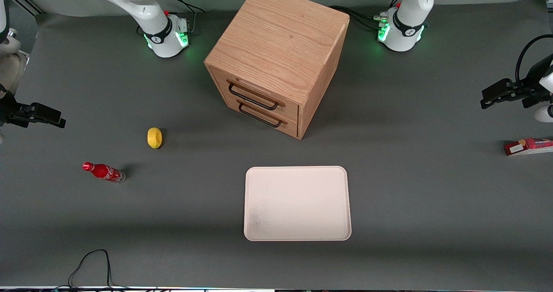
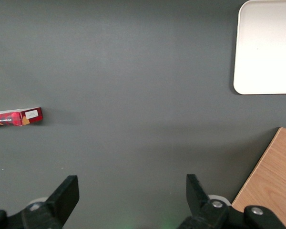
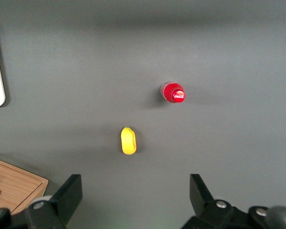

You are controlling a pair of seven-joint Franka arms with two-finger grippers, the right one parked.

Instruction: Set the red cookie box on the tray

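Left wrist view: tool (image 2: 128, 200) wide open, empty, apparently hovering; red cookie box (image 2: 16, 117) well apart from tray (image 2: 267, 47).

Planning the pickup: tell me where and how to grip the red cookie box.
The red cookie box lies flat at the working arm's end of the table. Probably come down from above and pinch its two long red edges, since it's thin. The gripper hangs open above bare table, and the tray holds nothing.

The red cookie box (image 1: 529, 146), well apart from the tray (image 1: 297, 203) toward the working arm's end of the table, is cut off by the front view's edge; its label print is too small to read; the gripper (image 1: 488, 98), above the box, is partly cropped there; in the wrist view its fingers (image 2: 66, 193) stand wide apart.
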